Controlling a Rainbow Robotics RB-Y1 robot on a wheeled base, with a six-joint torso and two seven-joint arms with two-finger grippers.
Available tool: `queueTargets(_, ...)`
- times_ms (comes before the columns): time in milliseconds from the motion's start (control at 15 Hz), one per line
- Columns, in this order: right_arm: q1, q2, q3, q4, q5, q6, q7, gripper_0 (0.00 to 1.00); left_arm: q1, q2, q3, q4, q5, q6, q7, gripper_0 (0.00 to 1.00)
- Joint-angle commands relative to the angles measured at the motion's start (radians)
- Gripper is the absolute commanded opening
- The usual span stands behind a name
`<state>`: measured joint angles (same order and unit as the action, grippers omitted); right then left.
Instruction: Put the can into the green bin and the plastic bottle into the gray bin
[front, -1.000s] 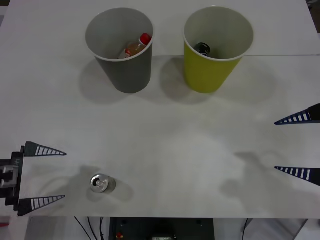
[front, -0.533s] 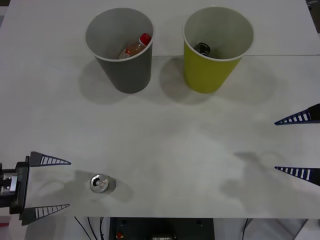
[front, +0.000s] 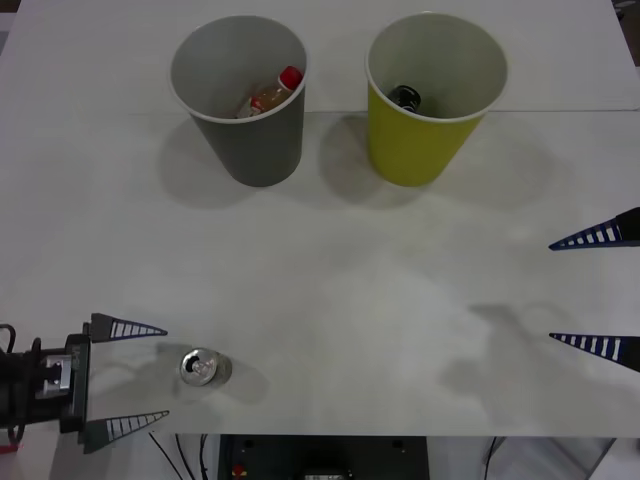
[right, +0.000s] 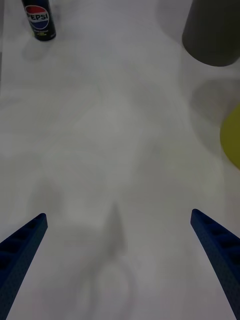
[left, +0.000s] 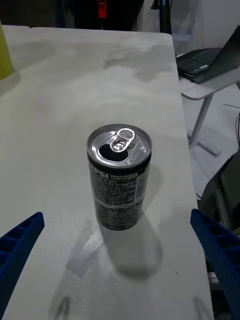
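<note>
Though partly blurred, "PEPSI"-marked can.

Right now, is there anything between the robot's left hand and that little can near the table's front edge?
No. In the front view, only bare white table separates the open left hand from the can.

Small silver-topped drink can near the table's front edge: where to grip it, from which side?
Grip the small silver-topped drink can across its round side wall at mid-height, approaching level from the robot's left, where the open left gripper already faces it. It stands upright, free all round.
</note>
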<state>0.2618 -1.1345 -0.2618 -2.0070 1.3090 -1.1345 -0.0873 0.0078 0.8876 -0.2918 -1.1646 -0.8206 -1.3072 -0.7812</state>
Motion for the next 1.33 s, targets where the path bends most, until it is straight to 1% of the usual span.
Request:
queueTargets(67, 0.0, 0.0, 0.0, 0.0, 0.0, 0.0, 0.0, 1.0, -0.031, -0.061, -0.001, 0.056, -0.015, -0.001, -0.016, 1.0)
queueTargets(133, 0.0, 0.0, 0.0, 0.0, 0.0, 0.0, 0.0, 1.0, -0.043, -0.081, 0.0, 0.066, -0.032, 0.0, -0.021, 1.0)
queueTargets(400, 0.0, 0.0, 0.0, 0.0, 0.0, 0.0, 0.0, 1.0, -0.055, -0.141, 0.0, 0.086, -0.038, 0.013, -0.029, 1.0)
queueTargets(733, 0.0, 0.0, 0.0, 0.0, 0.0, 0.0, 0.0, 1.0, -0.069, -0.184, 0.0, 0.086, -0.06, 0.034, -0.03, 1.0)
queueTargets(1067, 0.0, 0.0, 0.0, 0.0, 0.0, 0.0, 0.0, 1.0, -0.074, -0.225, 0.0, 0.086, -0.061, 0.036, -0.03, 1.0)
queueTargets(1333, 0.0, 0.0, 0.0, 0.0, 0.0, 0.0, 0.0, 1.0, -0.077, -0.256, 0.005, 0.086, -0.08, 0.036, -0.032, 1.0)
